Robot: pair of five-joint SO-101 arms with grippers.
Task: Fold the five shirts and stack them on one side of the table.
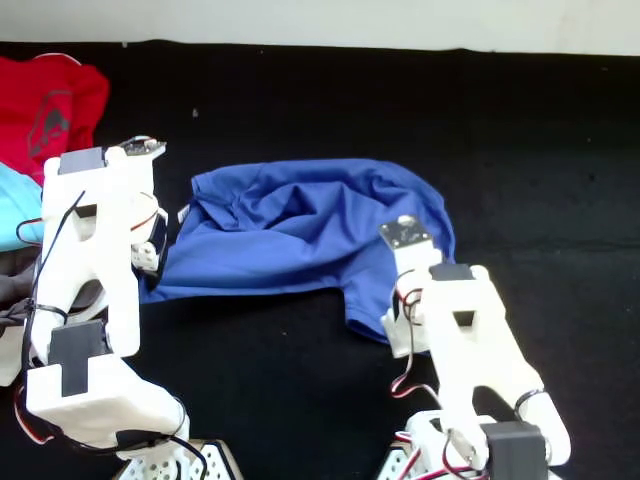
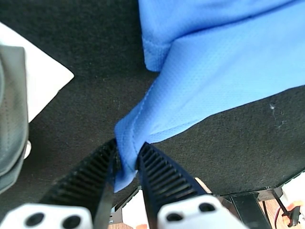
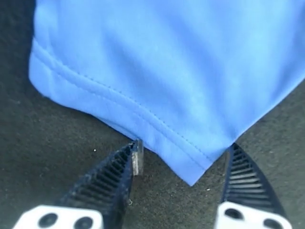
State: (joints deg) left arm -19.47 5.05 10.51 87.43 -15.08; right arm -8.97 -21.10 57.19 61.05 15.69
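Note:
A blue shirt (image 1: 300, 230) lies crumpled across the middle of the black table. My left gripper (image 2: 127, 164) is shut on a pinched fold of the blue shirt (image 2: 214, 76) at its left edge; in the high view the left arm (image 1: 100, 240) stands at that edge. My right gripper (image 3: 183, 157) is open, its fingers on either side of a hemmed corner of the blue shirt (image 3: 167, 62) without closing on it. The right arm (image 1: 450, 320) stands at the shirt's lower right corner.
A red shirt (image 1: 45, 105) and a light blue one (image 1: 15, 205) lie piled at the table's far left, with a dark garment (image 1: 15, 285) below them. White and grey cloth (image 2: 19, 90) lies close to the left gripper. The table's right part is bare black cloth (image 1: 560, 180).

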